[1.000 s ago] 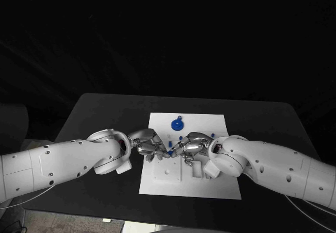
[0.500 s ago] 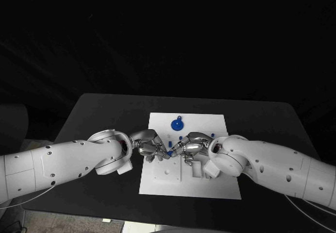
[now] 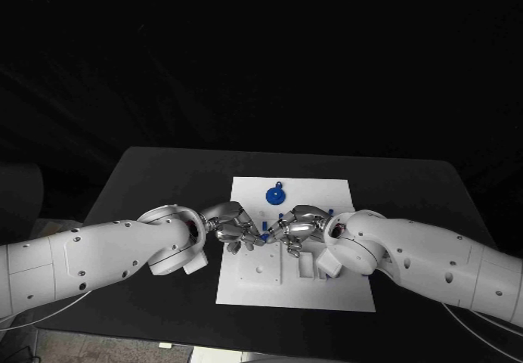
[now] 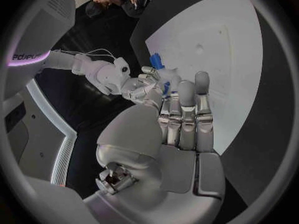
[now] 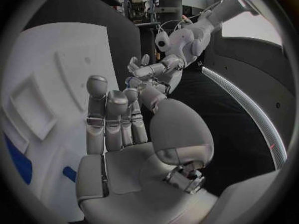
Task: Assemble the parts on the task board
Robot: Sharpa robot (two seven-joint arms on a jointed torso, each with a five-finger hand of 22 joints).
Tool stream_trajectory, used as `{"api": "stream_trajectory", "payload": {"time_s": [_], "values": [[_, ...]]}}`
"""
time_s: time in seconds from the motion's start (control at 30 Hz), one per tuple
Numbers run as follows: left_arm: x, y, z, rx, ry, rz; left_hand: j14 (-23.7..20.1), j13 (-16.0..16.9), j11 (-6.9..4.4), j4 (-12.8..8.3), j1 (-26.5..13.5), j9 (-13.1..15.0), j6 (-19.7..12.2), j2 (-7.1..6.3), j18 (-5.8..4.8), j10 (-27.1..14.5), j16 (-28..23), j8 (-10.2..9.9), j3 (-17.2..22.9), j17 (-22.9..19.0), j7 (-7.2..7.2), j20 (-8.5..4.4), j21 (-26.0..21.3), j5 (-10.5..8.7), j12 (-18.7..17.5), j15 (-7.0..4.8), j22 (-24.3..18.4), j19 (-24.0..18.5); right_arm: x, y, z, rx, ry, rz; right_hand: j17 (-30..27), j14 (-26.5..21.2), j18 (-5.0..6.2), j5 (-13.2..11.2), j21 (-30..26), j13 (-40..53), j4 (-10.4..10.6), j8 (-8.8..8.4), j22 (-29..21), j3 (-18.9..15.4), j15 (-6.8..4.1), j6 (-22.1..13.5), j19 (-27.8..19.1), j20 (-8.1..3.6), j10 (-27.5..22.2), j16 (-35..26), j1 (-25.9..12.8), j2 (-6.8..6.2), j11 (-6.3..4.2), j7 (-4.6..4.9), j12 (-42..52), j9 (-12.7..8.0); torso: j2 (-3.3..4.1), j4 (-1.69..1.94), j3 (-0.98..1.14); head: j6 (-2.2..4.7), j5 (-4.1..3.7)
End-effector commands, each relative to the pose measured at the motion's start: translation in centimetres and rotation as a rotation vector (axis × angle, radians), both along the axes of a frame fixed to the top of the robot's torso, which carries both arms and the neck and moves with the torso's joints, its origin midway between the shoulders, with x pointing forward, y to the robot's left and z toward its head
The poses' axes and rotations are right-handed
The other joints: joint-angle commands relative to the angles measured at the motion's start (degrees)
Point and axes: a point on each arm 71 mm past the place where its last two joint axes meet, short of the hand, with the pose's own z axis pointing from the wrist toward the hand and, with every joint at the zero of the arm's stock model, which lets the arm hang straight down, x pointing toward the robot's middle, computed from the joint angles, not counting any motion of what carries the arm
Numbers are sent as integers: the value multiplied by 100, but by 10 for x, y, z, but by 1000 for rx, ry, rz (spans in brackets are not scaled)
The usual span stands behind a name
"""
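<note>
Now both silver hands, left (image 3: 231,227) and right (image 3: 294,228), meet at one small blue plastic part (image 4: 156,61) above mid white task board (image 3: 316,291); transfer slowly, releasing one side only when secure.

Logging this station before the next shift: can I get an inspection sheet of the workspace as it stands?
Surface: black table, matte, bare around the board.
Job's things: white task board at the table's middle; a round blue part lies at its far end; a small blue part sits between the two hands' fingertips, but which hand holds it cannot be told.
Clutter: nothing seen.
Hands: left hand and right hand meet over the board's middle, fingertips together.
Cables: a thin cable hangs under the left arm.
Surroundings: dark.
</note>
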Motion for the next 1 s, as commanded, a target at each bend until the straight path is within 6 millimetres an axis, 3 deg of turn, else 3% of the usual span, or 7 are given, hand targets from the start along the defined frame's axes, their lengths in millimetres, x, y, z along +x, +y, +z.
{"api": "stream_trajectory", "payload": {"time_s": [0.03, 0.3, 0.33, 0.37, 0.43, 0.7, 1.0], "values": [[4, 0, 5, -70, 0, 61, 30, 0, -21, -127, 8, 18, 91, 124, 56, 67, 21, 24, 174, 12, -23, 6, 29, 36, -18, -12, 101, -39, -6, 9, -1, 17, 15, 49, 6, -15, -100, 32, 35, 3, -4, 23, 303, 44, -39, 33, -2, -28, 22, 25, -62, -15, -6, 3, -3, 1080, 0, 1, -1, 0, -2], [5, 1, 6, -120, 32, 91, 32, 0, -42, -237, -206, 84, 200, 110, 36, 156, 24, 9, 445, 19, -61, -18, 93, 60, -82, -33, 96, -72, -5, 8, -1, -4, 6, 37, -5, -18, -97, 77, 27, -9, -2, 24, 299, 73, -40, 36, -3, -30, 20, 6, -77, -29, -6, 2, -20, 1086, -1, 2, -2, -8, -11], [5, 1, 6, -123, 33, 90, 29, -4, -44, -293, -190, 85, 198, 143, 35, 149, 21, 9, 611, 20, -62, -25, 98, -344, -97, -36, 97, -75, -5, 8, -1, -5, 5, 36, -5, -18, -97, 77, 27, -9, -2, 24, 299, 73, -40, 36, -3, -30, 20, 6, -77, -29, -6, 2, -20, 1086, -1, 2, -2, -8, -12], [4, 1, 6, -125, 35, 90, 36, 7, -37, -462, -534, 100, 168, -45, 35, 152, 19, -20, 1371, 24, -44, -11, 128, -788, -111, -27, 105, -91, -5, 8, -1, -7, 5, 35, -5, -18, -97, 77, 27, -9, -2, 24, 299, 73, -40, 36, -3, -30, 20, 6, -77, -29, -6, 2, -20, 1086, 0, 2, -2, -8, -13], [4, 1, 6, -130, 37, 89, 40, -5, -45, -309, -817, 201, 250, -390, 37, 189, 16, 10, 2196, 27, -59, -22, 187, -795, -78, -36, 88, -100, -5, 8, -2, -10, 4, 34, -4, -15, -98, 88, 27, -10, 0, 23, 299, 82, -40, 38, -2, -29, 23, 8, -82, -32, -7, 1, -21, 1085, -1, 3, -2, -5, -14], [5, 1, 6, -137, 34, 94, 46, 9, -63, -161, -762, 302, 306, -498, 41, 218, 17, 20, 2326, 32, -85, -33, 218, -733, -38, -50, 91, -109, -5, 8, -2, -17, 5, 31, -8, -17, -97, 93, 18, -23, 1, 22, 297, 90, -40, 36, -4, -30, 17, 1, -85, -37, -8, 2, -37, 1084, 0, 6, -3, -8, -20], [5, 0, 6, -138, 31, 96, 68, 14, -114, -279, -876, 519, 451, -554, 14, 346, 88, 16, 2410, 84, -140, -75, 305, -588, 37, -91, 109, -108, -3, 7, -1, -6, -7, 8, -95, -76, -49, 168, -259, -214, 50, 21, 238, 11, -23, -29, -58, -13, -85, -127, -94, -33, 10, 21, -243, 1026, 1, 4, 0, -16, -9]]}}
